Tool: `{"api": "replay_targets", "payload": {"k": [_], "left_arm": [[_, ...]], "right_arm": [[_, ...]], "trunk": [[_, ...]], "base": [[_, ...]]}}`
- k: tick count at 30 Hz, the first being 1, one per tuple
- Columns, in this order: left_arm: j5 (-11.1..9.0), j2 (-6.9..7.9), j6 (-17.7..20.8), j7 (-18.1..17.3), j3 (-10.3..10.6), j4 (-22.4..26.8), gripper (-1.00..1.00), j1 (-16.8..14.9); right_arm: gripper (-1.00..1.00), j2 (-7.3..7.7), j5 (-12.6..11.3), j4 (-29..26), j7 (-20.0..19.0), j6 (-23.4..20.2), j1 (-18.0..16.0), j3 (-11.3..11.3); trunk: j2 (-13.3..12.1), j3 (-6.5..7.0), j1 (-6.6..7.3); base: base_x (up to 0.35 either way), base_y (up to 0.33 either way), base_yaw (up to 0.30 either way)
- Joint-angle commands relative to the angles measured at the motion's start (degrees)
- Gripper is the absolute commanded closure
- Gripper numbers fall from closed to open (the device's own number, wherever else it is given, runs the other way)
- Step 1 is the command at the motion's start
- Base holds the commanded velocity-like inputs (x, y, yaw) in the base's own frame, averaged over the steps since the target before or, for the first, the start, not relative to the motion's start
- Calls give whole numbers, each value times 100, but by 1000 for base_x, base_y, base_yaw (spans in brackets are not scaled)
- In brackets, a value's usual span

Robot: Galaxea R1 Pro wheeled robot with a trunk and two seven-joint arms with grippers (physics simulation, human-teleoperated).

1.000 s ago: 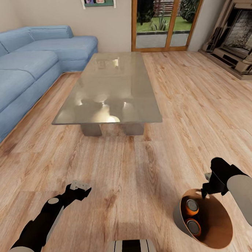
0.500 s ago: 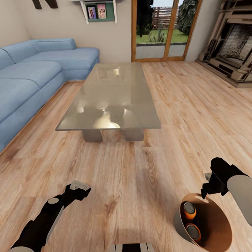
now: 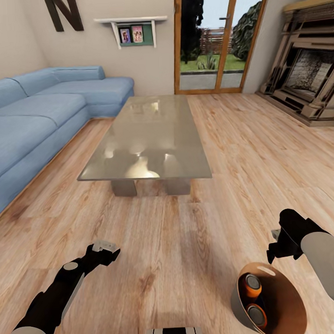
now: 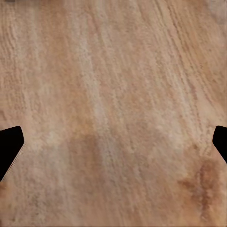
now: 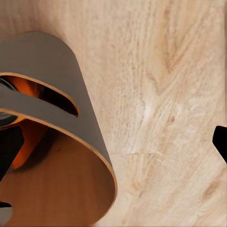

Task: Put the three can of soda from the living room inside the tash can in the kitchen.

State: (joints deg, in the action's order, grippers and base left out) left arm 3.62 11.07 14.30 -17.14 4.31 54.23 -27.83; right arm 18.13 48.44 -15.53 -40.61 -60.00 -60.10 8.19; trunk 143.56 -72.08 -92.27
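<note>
The only readable sign is a big dark letter N point(image 3: 63, 12) on the wall point(image 3: 133, 61), up and to the left of the shelf point(image 3: 130, 20), whose small framed pictures point(image 3: 131, 34) are too small to read.

Light wood plank floor point(image 4: 113, 94) between two widely parted dark fingertips point(image 4: 9, 146) of the left gripper point(image 4: 113, 149).

Light wood plank floor point(image 3: 244, 149) throughout. Long blue corner sofa point(image 3: 33, 119) along the left wall. Glass-topped low table point(image 3: 149, 138) in the middle, near the sofa, with bright reflections on its surface. Big dark letter N point(image 3: 63, 11) on the beige wall, beside a small white shelf point(image 3: 131, 27) with pictures. Wood-framed glass door point(image 3: 212, 38) onto a sunlit garden. Stone fireplace point(image 3: 309, 78) at right.
</note>
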Motion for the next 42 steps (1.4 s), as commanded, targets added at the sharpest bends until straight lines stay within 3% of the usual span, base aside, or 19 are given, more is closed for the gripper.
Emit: {"api": "replay_targets", "payload": {"k": [1,23,42], "left_arm": [[0,0,1,0,0,0,-100,1],[7,0,2,0,-1,-13,-100,-3],[7,0,2,0,-1,-26,-100,-3]], "right_arm": [[-100,1,1,0,0,0,2,2],[-100,-1,3,-10,1,25,32,10],[-100,7,8,-11,-7,146,34,35]], "trunk": [[-2,23,2],[-31,510,59],[-776,731,467]], "base": [[0,0,0],[0,0,0],[0,0,0]]}}
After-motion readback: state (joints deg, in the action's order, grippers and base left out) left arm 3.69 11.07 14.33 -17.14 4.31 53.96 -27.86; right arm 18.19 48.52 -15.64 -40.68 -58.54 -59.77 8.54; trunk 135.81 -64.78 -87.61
